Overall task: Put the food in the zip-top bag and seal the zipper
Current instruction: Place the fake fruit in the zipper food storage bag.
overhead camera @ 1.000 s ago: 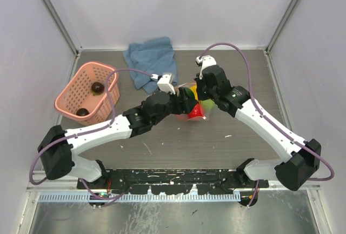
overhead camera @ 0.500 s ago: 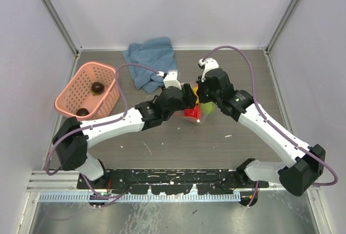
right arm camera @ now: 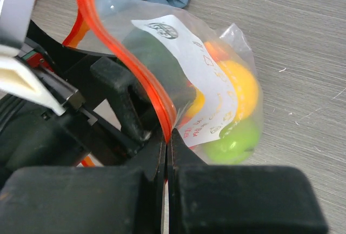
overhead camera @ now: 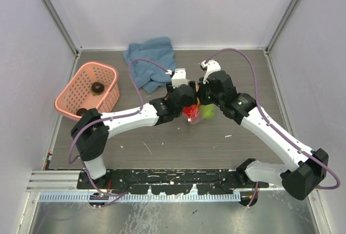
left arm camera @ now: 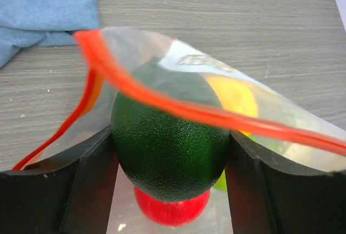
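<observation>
The clear zip-top bag (overhead camera: 198, 113) hangs at the table's middle, its mouth held open. My right gripper (right arm camera: 167, 145) is shut on the red-orange zipper (right arm camera: 123, 54) strip at the bag's near edge. My left gripper (left arm camera: 171, 161) is shut on a dark green fruit (left arm camera: 162, 118) and holds it in the bag's mouth, under the zipper strip (left arm camera: 216, 116). Inside the bag are a red fruit (left arm camera: 170, 212), a yellow fruit (right arm camera: 241, 91) and a light green fruit (right arm camera: 233, 143). In the top view both grippers meet at the bag, left (overhead camera: 187, 104) and right (overhead camera: 200, 100).
A pink lattice basket (overhead camera: 100, 65) stands at the left and holds two dark brown fruits (overhead camera: 97, 87) (overhead camera: 82, 112). A crumpled blue cloth (overhead camera: 151, 58) lies at the back, just behind the bag. Grey walls close in the table on three sides.
My left arm has moved down and carried the green fruit into the bag's mouth. The right gripper has kept its hold and the bag has stayed about where it was.
</observation>
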